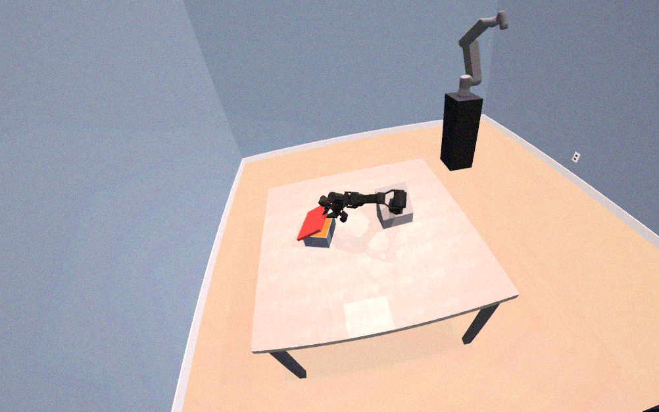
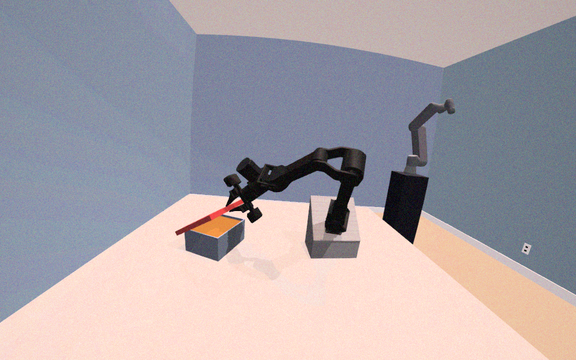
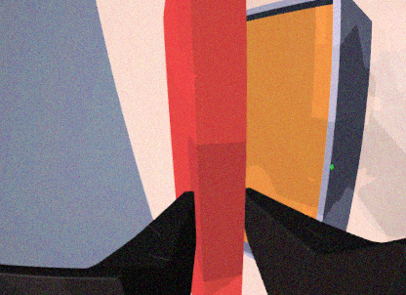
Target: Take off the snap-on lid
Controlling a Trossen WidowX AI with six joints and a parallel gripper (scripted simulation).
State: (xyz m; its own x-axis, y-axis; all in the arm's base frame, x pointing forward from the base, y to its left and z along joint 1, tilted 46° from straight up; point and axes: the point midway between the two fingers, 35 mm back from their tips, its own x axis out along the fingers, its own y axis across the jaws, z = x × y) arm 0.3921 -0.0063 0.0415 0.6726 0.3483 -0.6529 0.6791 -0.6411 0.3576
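The red lid is tilted, its near-arm edge raised and its far edge low at the far rim of the storage box. The grey-blue storage box stands on the table with its orange inside showing. My gripper is shut on the raised edge of the lid, its two black fingers on either face in the wrist view.
The arm's grey base block stands on the table to the right of the box. A pale square patch lies near the front edge. A black pedestal with a grey arm stands on the floor behind.
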